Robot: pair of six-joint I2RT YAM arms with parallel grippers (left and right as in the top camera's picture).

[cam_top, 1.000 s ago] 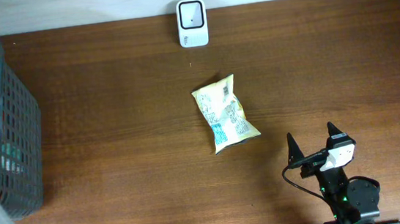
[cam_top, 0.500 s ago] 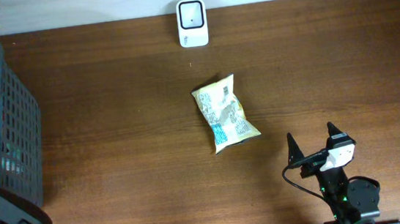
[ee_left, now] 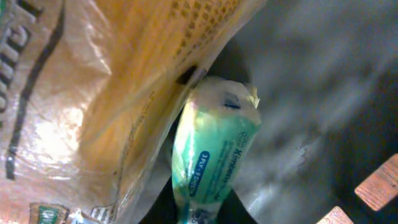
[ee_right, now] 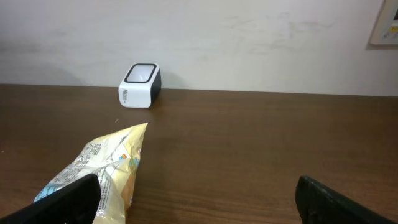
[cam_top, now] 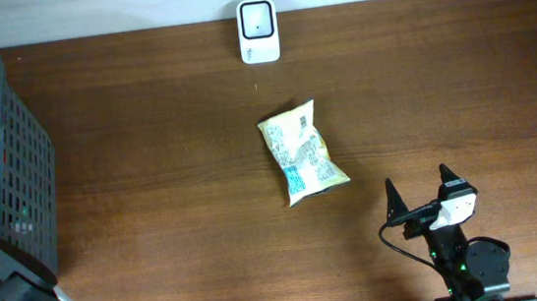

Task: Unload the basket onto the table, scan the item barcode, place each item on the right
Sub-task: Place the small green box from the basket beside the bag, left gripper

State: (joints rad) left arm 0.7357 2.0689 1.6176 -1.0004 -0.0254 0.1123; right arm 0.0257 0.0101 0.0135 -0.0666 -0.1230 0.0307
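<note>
The bag (cam_top: 303, 153) lies mid-table (cam_top: 156, 211), at 6 o'clock from the scanner (cam_top: 258, 31), with bare wood between them. The right pincer (cam_top: 416, 178), at 4 o'clock from the bag, has its fingers wide apart. In the basket (cam_top: 27, 184) at 9 o'clock, a green packet (ee_left: 214, 155) presses against an orange sack (ee_left: 93, 87); the left pincer is nearly closed on the green packet. Compared with one second earlier, the left arm (cam_top: 1, 300) shows a black link at 7 o'clock, while the bag, scanner and right pincer are unmoved.

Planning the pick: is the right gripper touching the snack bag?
Apart. Overhead view shows bare table between the right gripper and the snack bag.
</note>
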